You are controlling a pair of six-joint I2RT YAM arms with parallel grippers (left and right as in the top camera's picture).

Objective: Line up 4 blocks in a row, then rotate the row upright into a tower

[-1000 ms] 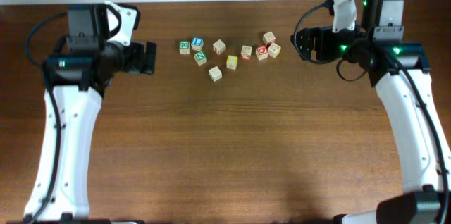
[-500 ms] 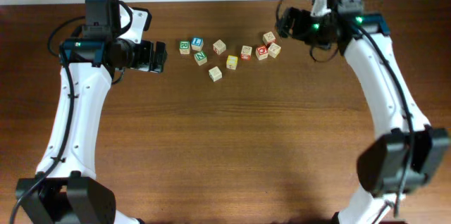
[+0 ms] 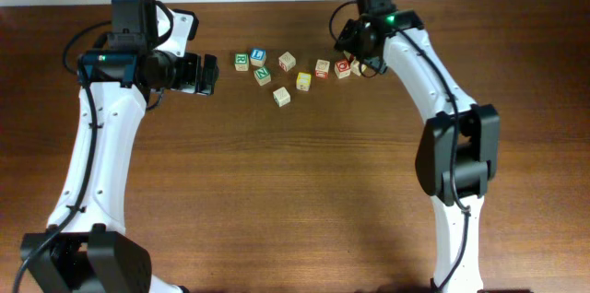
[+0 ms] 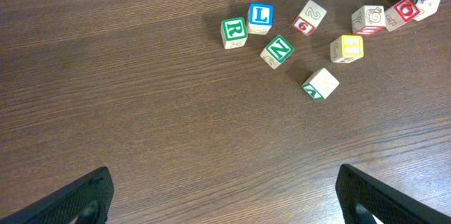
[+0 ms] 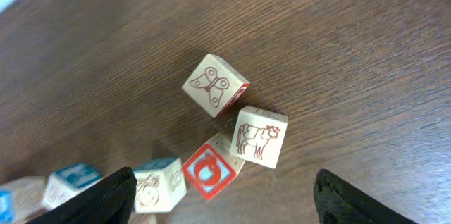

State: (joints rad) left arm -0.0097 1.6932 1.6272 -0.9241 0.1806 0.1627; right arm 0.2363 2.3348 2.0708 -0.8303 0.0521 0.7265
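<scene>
Right gripper (image 3: 348, 51) is hanging right over the right-hand end of the block cluster, jaws standing apart and gripping nothing. A second ago it was sitting just right of the cluster, and it has been swinging in leftward since. Its wrist view is showing a butterfly block (image 5: 215, 84) just beside a cow block (image 5: 258, 136). A red-faced block (image 5: 208, 171) is tucked close at the cow block's lower left, lying between the fingers (image 5: 113, 196) but clear of both. From overhead the arm is now covering most of that end, where those blocks were showing plainly before. Moving outward, the yellow block (image 3: 303, 81) is sitting mid-cluster with the green-marked cream block (image 3: 281, 97) near it on the robot's side, apart from it; neither has shifted. Further left, the green R block (image 3: 241, 61), blue L block (image 3: 258, 55) and green N block (image 3: 262, 76) are keeping their places. The left gripper (image 3: 210, 74) is hovering just left of the cluster, jaws spread wide and empty. It has come down and inward over the last second, unmoved in the last half, over the brown wooden table (image 3: 304, 192).
</scene>
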